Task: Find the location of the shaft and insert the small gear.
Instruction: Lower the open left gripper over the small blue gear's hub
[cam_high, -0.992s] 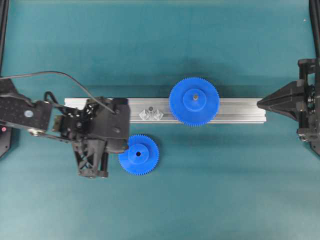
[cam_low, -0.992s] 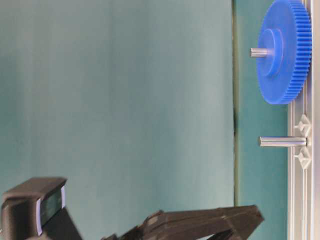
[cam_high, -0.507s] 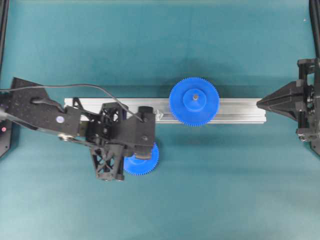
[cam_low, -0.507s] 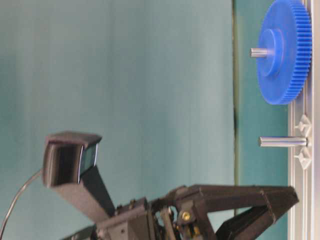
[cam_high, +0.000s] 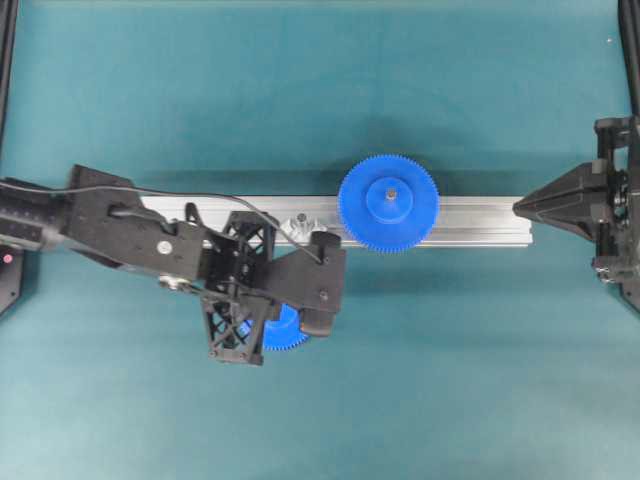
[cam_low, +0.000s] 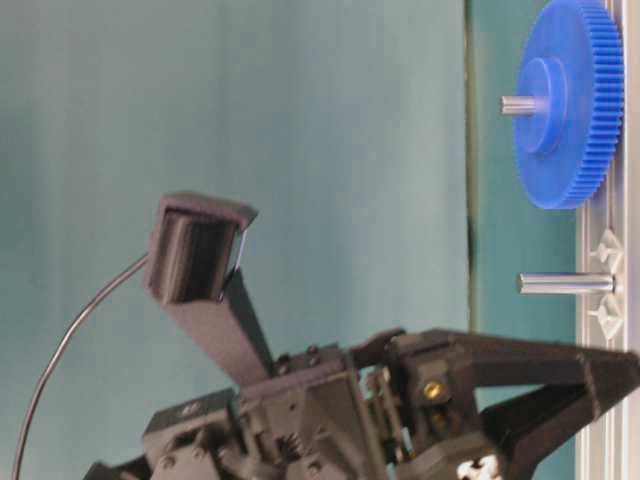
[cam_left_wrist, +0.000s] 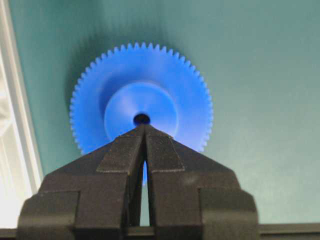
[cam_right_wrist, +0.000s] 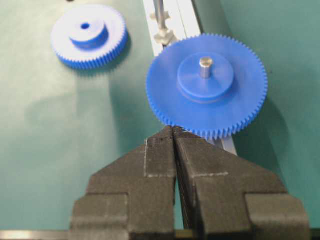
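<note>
The small gear, a blue toothed disc with a raised hub and dark centre hole, lies flat on the teal mat just in front of the beam. It is also in the right wrist view; from overhead only its lower edge shows under the left arm. My left gripper hangs above it, shut and empty, its tips in line with the hole. The shaft stands bare on the beam, just behind the left wrist. My right gripper is shut and empty at the beam's right end.
A larger blue gear sits on its own pin on the silver aluminium beam, right of the shaft. Black frame posts stand at the table's left and right edges.
The left arm has swung right and forward, so its wrist now covers most of the small gear. Its gripper stayed shut. The right arm has not moved.
</note>
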